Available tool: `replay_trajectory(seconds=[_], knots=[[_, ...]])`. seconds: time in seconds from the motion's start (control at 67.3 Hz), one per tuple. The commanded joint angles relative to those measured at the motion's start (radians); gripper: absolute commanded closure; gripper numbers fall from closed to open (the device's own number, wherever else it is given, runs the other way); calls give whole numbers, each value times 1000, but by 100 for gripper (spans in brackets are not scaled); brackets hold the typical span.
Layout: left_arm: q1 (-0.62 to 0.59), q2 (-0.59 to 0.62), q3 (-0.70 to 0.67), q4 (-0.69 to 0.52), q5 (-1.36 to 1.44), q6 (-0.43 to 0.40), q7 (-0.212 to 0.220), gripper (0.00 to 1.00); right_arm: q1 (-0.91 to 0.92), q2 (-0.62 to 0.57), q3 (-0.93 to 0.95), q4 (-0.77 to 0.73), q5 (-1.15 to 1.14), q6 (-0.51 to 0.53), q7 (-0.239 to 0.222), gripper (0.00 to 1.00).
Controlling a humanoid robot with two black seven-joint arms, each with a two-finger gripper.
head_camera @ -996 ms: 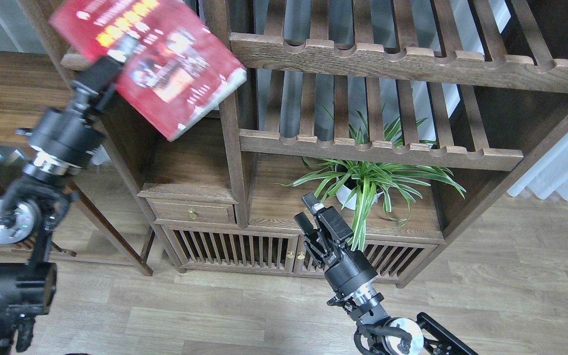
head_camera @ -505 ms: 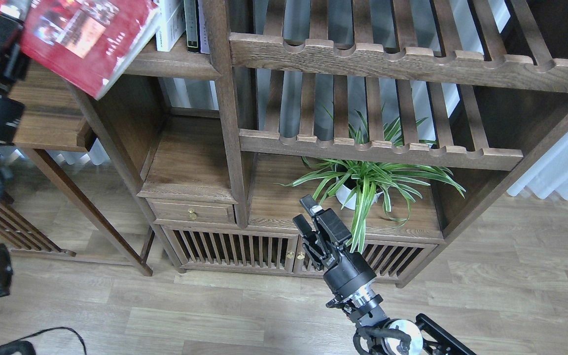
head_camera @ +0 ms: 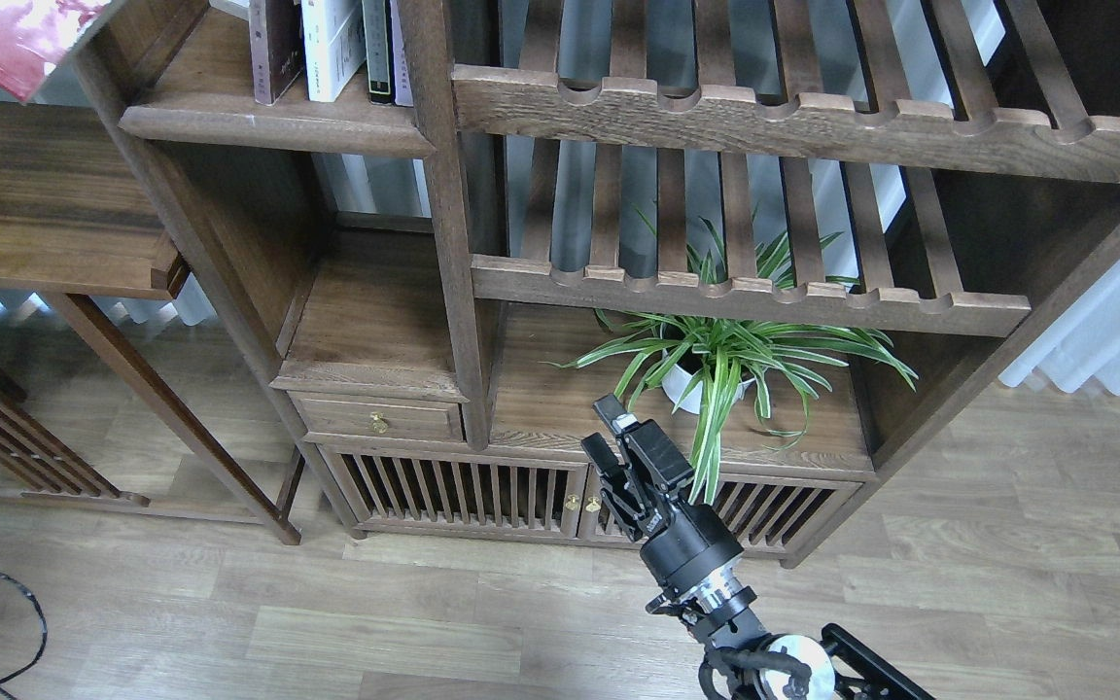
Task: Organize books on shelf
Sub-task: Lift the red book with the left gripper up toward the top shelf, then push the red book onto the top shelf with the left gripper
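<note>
Red book (head_camera: 6,39) at top-left edge, right gripper (head_camera: 601,428) wide open, empty, near plant (head_camera: 725,355), left gripper unseen.

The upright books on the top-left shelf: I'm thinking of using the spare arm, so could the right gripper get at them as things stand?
Probably not easily. The right gripper sits low by the potted plant, well below the upright books, with a wooden post standing between.

A corner of the red book (head_camera: 11,39) shows at the top left edge — the rest is cut off; upright books (head_camera: 327,44) stand on the shelf (head_camera: 268,122); the right end effector (head_camera: 609,428), fingers wide open, hangs before the potted plant (head_camera: 725,360); the left one is out of sight.
</note>
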Motion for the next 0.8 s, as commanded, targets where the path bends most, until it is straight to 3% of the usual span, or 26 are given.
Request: replay_trajectory(seconds=[0.0,0.312,0.788], knots=[[-45,1,4,31,76,0,0,98,1,0,1,-5,2,0,5,18],[-193,-25,73,66,242,0,0,98,-19,0,-65,-5,7,0,9,13],[-230,-53,71,112,379,0,0,100,3,0,-73,-3,7,0,6,13]])
